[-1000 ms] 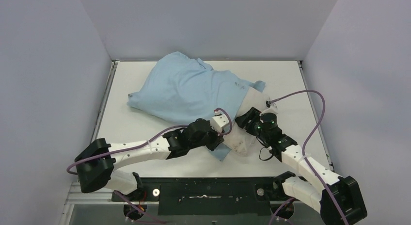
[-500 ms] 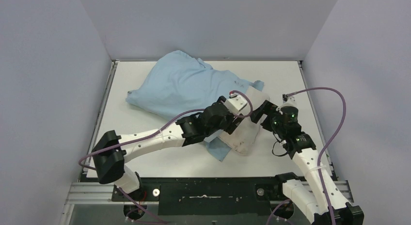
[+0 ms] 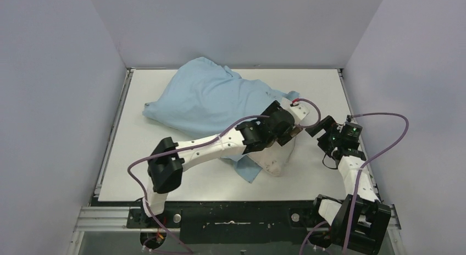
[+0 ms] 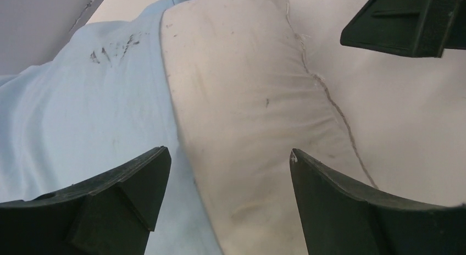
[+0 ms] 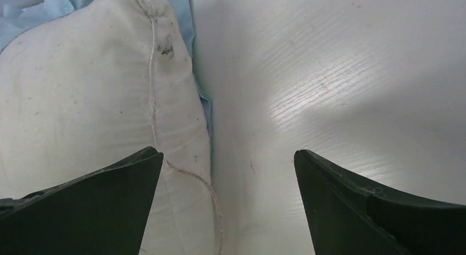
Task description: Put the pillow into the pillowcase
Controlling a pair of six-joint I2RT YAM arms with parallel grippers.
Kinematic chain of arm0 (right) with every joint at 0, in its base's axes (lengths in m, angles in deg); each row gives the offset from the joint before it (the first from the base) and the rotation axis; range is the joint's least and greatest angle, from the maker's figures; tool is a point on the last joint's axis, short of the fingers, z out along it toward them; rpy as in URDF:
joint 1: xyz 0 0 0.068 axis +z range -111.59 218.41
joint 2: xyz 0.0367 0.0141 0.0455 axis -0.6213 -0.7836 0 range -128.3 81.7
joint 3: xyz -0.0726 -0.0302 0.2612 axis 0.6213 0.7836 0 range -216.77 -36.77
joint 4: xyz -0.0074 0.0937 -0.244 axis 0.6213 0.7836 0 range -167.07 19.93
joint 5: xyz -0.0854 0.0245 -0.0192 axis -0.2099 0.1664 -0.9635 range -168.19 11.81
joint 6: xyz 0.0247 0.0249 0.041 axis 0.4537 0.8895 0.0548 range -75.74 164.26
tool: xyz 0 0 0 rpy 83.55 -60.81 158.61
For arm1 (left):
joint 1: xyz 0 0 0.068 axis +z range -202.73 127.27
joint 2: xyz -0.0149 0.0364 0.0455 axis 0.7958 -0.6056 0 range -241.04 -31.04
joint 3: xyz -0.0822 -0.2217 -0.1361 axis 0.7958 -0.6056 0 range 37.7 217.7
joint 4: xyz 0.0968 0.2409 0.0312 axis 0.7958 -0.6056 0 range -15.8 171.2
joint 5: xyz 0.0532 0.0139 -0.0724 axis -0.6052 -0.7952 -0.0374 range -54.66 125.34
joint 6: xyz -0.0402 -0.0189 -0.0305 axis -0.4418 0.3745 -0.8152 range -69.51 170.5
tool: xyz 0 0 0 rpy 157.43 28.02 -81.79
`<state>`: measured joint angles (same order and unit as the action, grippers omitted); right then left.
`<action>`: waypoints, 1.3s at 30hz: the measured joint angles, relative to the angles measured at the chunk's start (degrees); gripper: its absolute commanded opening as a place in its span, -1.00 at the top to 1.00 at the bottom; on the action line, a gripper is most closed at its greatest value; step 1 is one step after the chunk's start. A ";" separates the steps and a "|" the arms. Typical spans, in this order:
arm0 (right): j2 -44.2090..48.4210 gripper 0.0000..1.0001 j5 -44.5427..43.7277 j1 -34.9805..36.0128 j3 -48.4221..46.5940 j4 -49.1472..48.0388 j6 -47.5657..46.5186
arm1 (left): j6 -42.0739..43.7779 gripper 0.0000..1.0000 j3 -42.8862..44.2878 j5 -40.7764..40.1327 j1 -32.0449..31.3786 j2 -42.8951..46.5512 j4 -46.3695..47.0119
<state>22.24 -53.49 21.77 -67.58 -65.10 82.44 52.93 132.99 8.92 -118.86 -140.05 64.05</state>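
The light blue pillowcase [image 3: 203, 98] lies across the back of the table with most of the off-white pillow inside it. The pillow's bare end [image 3: 273, 156] sticks out toward the front right. My left gripper [image 3: 294, 127] hovers open over that bare end; in the left wrist view its jaws [image 4: 228, 156] straddle the pillowcase's hem [image 4: 82, 117] and the pillow [image 4: 247, 101]. My right gripper [image 3: 319, 127] stands open just right of the pillow. In the right wrist view it [image 5: 228, 156] spans the pillow's seamed edge [image 5: 82, 90] and bare table [image 5: 329, 73].
A blue flap of the case [image 3: 247, 170] pokes out under the pillow's near corner. Grey walls close in the white table [image 3: 165, 178] on three sides. Purple cables loop off both wrists. The right gripper's finger [image 4: 406, 18] shows in the left wrist view.
Both grippers have opened. The left arm has stretched back and right along the pillow's bare end. The right arm has swung right, off the pillow.
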 measured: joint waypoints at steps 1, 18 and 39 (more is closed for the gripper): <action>-0.44 -0.92 0.35 -0.81 0.13 -0.13 0.00 | 0.15 -0.62 2.71 -1.14 -0.24 -2.27 -1.44; -2.12 -0.66 6.21 -1.81 2.78 -6.88 0.72 | 4.22 1.00 12.87 -14.71 1.99 -12.15 -10.64; -24.41 -0.66 5.60 12.74 1.16 -36.98 12.70 | 9.07 1.00 21.38 -14.99 9.29 2.10 -16.70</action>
<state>-2.18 -47.89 34.51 -66.42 -102.09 95.14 62.00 154.36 -6.07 -109.57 -137.96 47.35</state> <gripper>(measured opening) 0.803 0.067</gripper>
